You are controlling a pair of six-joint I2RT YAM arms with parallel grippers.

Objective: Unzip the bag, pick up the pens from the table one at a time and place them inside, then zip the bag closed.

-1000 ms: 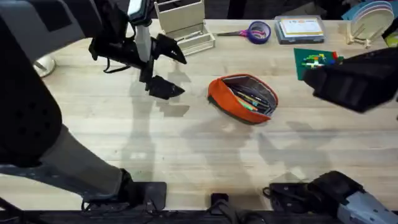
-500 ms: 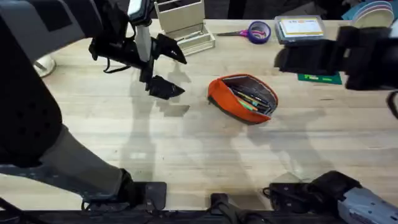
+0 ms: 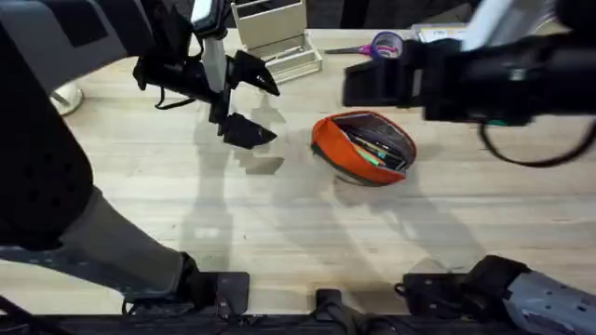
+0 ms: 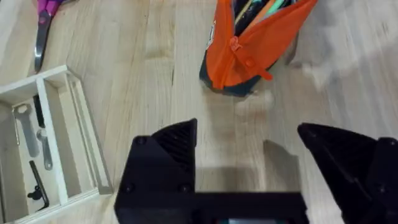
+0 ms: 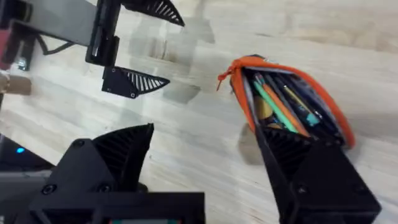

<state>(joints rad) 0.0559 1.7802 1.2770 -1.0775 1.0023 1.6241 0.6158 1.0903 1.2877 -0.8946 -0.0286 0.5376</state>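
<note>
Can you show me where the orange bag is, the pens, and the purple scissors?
bag (image 3: 328,140): overhead view, on its orange side.
pens (image 5: 281,104): right wrist view, on an orange pen inside the open bag.
scissors (image 3: 386,45): overhead view, on the purple handle.

Even, bright indoor light falls from above on the pale table (image 3: 279,214), with no harsh glare. Soft grey shadows of the left arm lie toward six o'clock of it, and a fainter one spreads at five o'clock of the orange bag (image 3: 365,147). The right arm (image 3: 466,70) at one o'clock is smeared with motion blur. Big dark arm parts at nine o'clock sit out of focus.
</note>
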